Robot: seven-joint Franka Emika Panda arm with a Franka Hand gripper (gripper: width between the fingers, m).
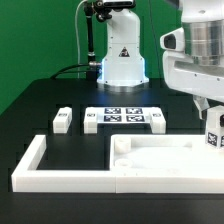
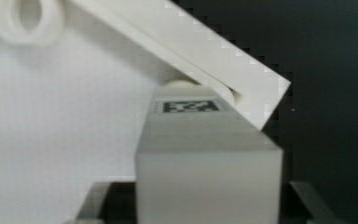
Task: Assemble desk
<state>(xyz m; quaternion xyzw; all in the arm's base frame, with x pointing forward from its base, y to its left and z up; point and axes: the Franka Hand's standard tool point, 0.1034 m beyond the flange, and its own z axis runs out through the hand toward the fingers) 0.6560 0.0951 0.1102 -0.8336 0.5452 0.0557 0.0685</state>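
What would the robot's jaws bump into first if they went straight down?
Probably the flat white plastic tabletop. The gripper points down with a short white block leg between its jaws, so that leg would touch first, near the tabletop's edge. Depth is hard to judge.

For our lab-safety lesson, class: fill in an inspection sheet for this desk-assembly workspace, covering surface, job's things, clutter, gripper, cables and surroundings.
Surface: black table, with a white U-shaped wall along its front.
Job's things: tabletop lies flat inside the wall; three loose legs sit by the marker board; a fourth leg is at the tabletop's corner.
Clutter: nothing seen.
Gripper: gripper closed on the fourth leg.
Cables: dark cable beside the robot base.
Surroundings: green backdrop.
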